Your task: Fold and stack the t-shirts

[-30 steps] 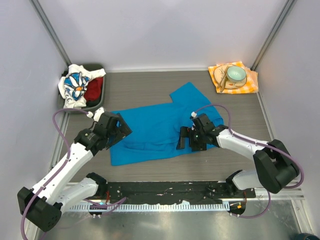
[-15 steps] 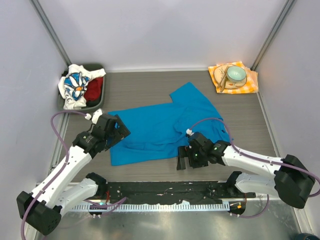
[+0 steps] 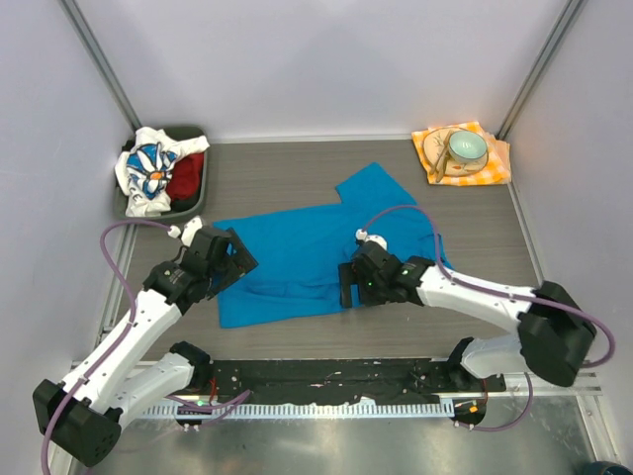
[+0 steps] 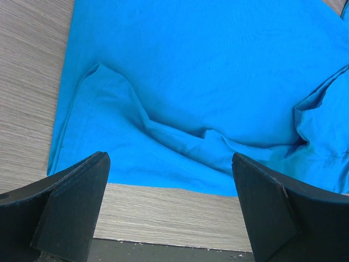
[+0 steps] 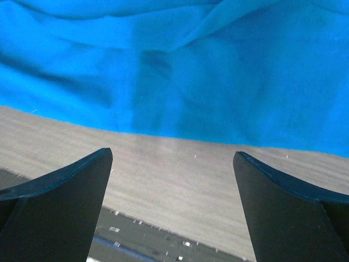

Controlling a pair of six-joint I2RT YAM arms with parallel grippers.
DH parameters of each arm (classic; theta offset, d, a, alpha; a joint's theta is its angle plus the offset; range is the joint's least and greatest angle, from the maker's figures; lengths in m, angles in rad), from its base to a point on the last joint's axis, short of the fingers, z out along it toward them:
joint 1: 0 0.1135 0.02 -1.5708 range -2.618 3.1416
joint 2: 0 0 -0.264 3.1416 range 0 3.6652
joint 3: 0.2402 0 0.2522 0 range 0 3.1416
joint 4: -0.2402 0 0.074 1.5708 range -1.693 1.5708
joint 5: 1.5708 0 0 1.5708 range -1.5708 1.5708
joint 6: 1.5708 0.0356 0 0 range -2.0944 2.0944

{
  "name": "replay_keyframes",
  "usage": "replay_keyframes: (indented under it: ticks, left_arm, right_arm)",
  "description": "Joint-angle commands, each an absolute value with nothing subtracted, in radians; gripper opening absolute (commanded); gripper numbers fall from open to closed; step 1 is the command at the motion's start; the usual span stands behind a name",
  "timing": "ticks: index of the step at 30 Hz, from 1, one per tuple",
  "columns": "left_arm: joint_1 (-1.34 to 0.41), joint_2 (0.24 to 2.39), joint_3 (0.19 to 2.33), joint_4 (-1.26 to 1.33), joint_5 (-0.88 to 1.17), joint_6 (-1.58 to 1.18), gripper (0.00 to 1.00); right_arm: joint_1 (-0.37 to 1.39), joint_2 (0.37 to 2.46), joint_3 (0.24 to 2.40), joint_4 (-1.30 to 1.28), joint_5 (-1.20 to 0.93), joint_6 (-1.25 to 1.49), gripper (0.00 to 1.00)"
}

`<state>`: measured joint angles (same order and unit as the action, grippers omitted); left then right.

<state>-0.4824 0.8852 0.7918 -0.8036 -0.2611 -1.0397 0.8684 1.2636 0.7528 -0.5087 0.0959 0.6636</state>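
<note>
Blue t-shirt (image 3: pixel 307 247) flat on tabletop (image 3: pixel 287 178), first fold pending: left fingers (image 4: pixel 71 202) and right fingers (image 5: pixel 54 191) wide open, empty, need to pinch near hem.

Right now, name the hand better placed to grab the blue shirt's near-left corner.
Left. The left hand hovers open right by that corner of the shirt; the right hand, also open, sits farther along the near hem, toward the shirt's middle.
</note>
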Motion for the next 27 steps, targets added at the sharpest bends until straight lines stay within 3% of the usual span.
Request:
replay_keyframes:
  ticks: [1, 7, 19, 27]
  left_arm:
    - [-0.477, 0.884, 0.792, -0.776, -0.273, -1.028, 1.0]
    - [-0.474, 0.888, 0.795, -0.775, -0.276, -1.017, 1.0]
    - [-0.468, 0.91, 0.805, -0.77, -0.276, -0.997, 1.0]
    - [-0.463, 0.922, 0.81, -0.767, -0.273, -0.993, 1.0]
  right_arm:
    - [0.873, 1.392, 0.779, -0.391, 0.155, 0.638, 1.0]
    - [0.871, 1.466, 0.807, -0.29, 0.164, 0.64, 1.0]
    - [0.87, 1.385, 0.885, -0.403, 0.205, 0.591, 1.0]
    - [0.858, 1.451, 0.856, -0.33, 0.227, 0.572, 1.0]
